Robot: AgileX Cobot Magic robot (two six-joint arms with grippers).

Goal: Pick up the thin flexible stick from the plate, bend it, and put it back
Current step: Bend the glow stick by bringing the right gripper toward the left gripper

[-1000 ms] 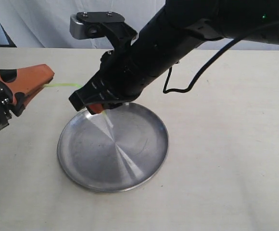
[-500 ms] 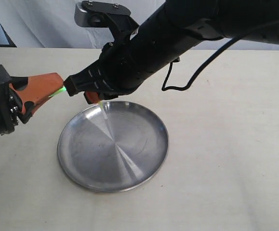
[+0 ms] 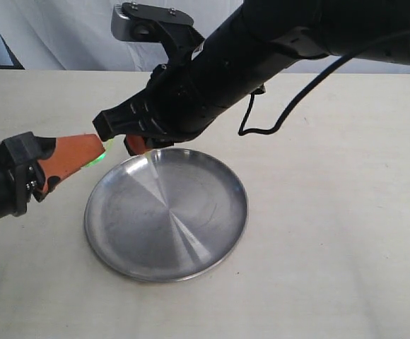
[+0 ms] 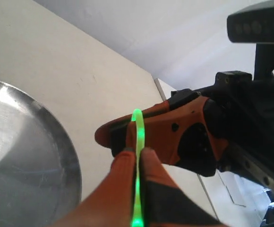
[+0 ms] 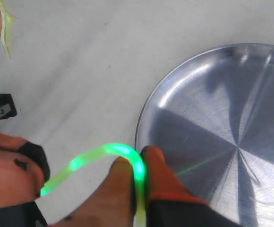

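Observation:
The thin flexible stick glows green and curves in a tight arch between both grippers, above the table just off the plate's far-left rim. In the exterior view only a short green piece of the stick shows. My left gripper is shut on one end of it. My right gripper is shut on the other end, its orange fingers close to the left gripper's tips. The steel plate lies empty on the table below.
The big black right arm reaches across above the plate's far side, with a black cable hanging from it. A white cloth backdrop stands behind the beige table. Small coloured strips lie on the table away from the plate.
My left gripper has moved right and down toward the right gripper. The gap between them has narrowed and the stick has gone from a straight span to a tight bend.

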